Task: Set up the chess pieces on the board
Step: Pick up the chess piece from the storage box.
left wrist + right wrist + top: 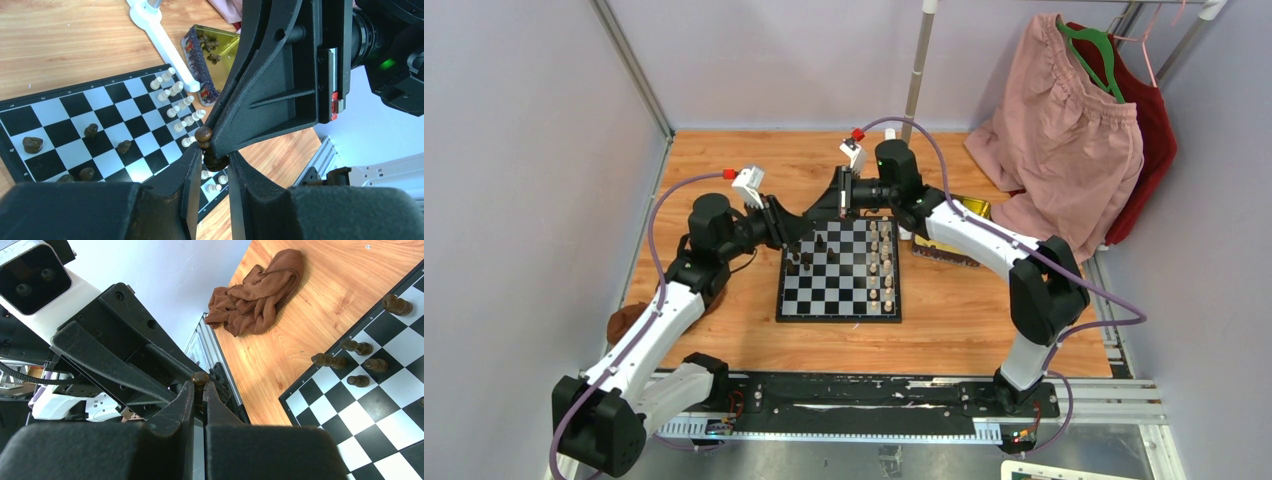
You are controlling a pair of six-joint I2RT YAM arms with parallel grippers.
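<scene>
Dark chess piece (207, 145) is mid-air above the far left part of the board (834, 297), caught between both arms and not resting on any square.

Right end effector (199, 385) is nearly closed, pinching the piece near its round head. Left end effector (215, 156) is narrowed onto the base, with its fingers (192, 165) against both sides as far as the left wrist view shows.

Orientation: the long axis runs head to base. In the left wrist view the head points up-left and the base sits down between the left fingers, slightly tilted. Whether it is vertical to the board cannot be told.

Risks:
- Both end effectors clamp one tiny piece, so any arm motion before one releases likely twists it or pops it out.
- If the right releases while the left grip is only on the rounded base edge, the piece pivots or drops.
- A drop lands among the dark pieces (91, 131) on the board and could topple them.
- Fingertips are crowded, so a collision is plausible.
</scene>
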